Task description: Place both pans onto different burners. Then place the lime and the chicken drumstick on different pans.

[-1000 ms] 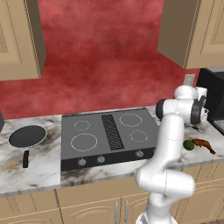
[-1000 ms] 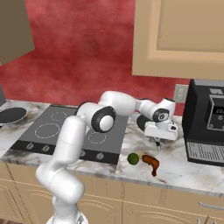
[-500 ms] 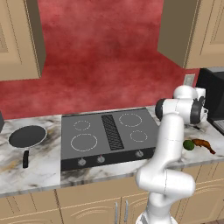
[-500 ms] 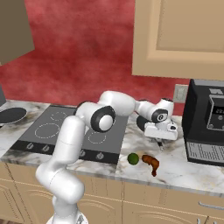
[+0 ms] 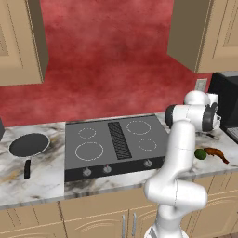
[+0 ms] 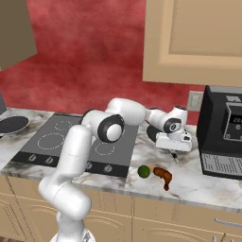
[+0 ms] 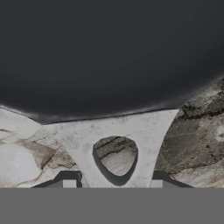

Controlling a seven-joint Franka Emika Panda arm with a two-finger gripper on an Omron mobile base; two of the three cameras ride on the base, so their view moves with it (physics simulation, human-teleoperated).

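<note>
One black pan (image 5: 29,145) lies on the counter left of the cooktop, its handle (image 5: 27,168) pointing toward the front edge. The other pan (image 7: 109,57) lies right of the cooktop, under my hand. My gripper (image 6: 174,150) (image 7: 111,183) reaches down at its pale handle bracket (image 7: 78,135). The fingertips (image 7: 65,183) stand close on either side of the bracket, and contact is unclear. The green lime (image 6: 143,171) and the reddish-brown chicken drumstick (image 6: 163,175) lie side by side on the counter, nearer the front edge.
The black cooktop (image 5: 116,144) has four burners and a centre grille. A dark coffee machine (image 6: 224,137) stands close to the right of my hand. Cabinets hang above on both sides, and the counter's front edge runs just past the lime.
The fingers have drawn closer together around the pan's handle bracket. The left pan, the lime and the drumstick stay where they were.
</note>
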